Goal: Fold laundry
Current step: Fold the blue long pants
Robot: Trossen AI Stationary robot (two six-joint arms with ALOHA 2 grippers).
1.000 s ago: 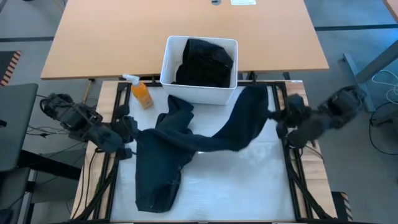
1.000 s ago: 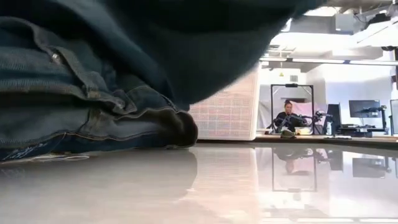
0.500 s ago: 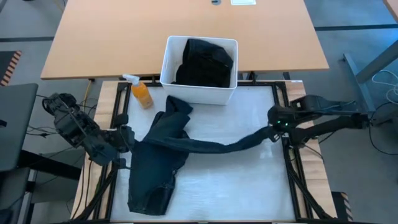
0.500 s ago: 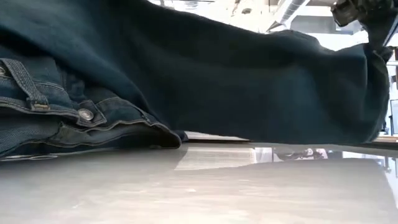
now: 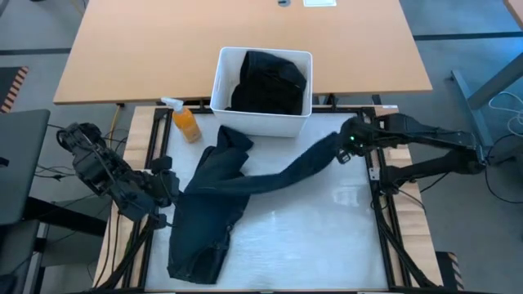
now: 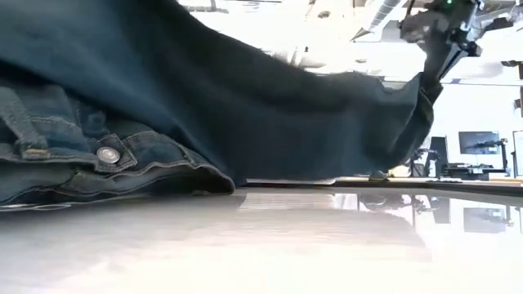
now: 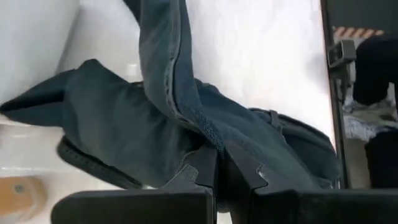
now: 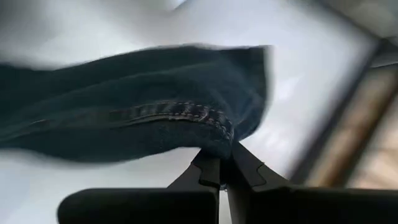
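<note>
right fingers (image 8: 224,163) pinched shut on trouser leg hem, lifted at right-centre of high view, left fingers (image 7: 217,171) clamped on trousers' side seam at left, navy trousers (image 5: 216,204) strung between across white counter (image 5: 319,237), waistband at left of low view, black clothing (image 5: 270,82) half-hidden in white bin (image 5: 222,90)

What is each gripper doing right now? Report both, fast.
Left gripper: shut on the dark navy denim trousers, at the table's left edge.
Right gripper: shut on a leg end of the same trousers, lifted above the table's right side.
</note>
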